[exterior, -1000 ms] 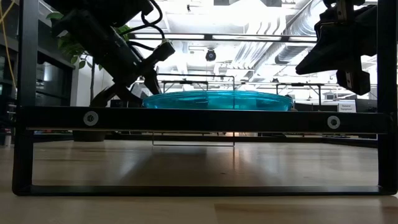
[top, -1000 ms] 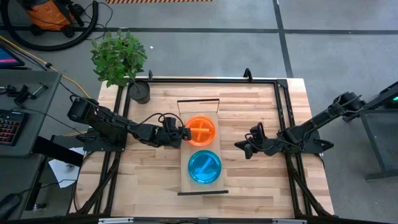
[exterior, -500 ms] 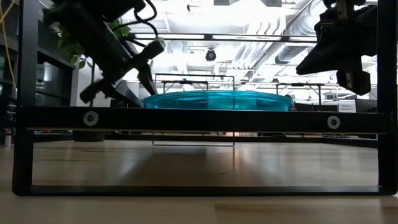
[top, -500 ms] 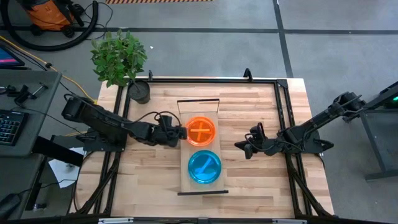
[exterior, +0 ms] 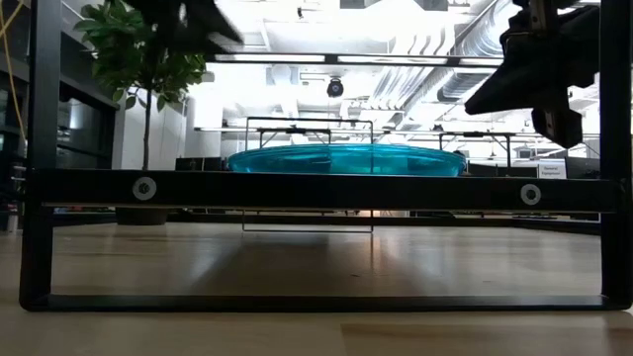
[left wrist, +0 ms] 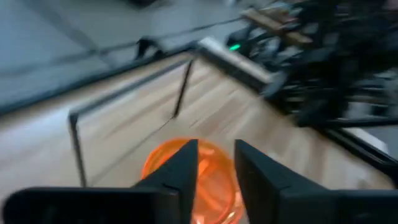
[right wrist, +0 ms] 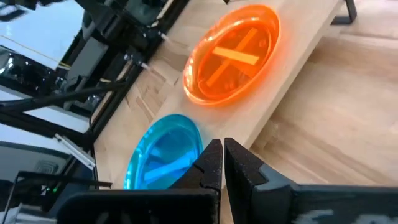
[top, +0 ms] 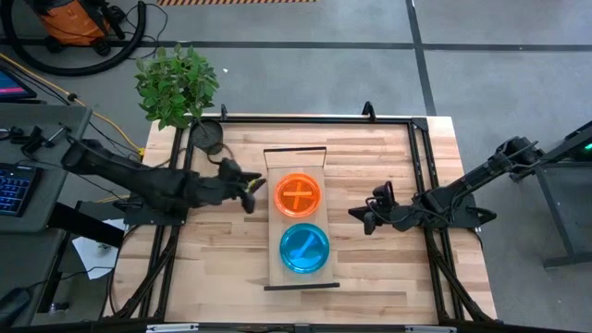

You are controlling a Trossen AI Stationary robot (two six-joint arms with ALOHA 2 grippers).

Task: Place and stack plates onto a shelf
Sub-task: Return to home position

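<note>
Shelf (top: 296, 159) runs top to bottom through the middle of the high view. Orange plates (top: 299, 195) are stacked at its centre and teal-blue plates (top: 304, 247) are stacked just below them in the frame, the two piles in a line along the shelf. Can't tell how many are in each pile. Left gripper (top: 252, 189) hovers just left of the orange plates, not touching, with its fingers slightly apart and nothing between them. Right gripper (top: 354, 215) hangs over the table (top: 388, 148), right of the shelf, fingers pressed together and empty.
</note>
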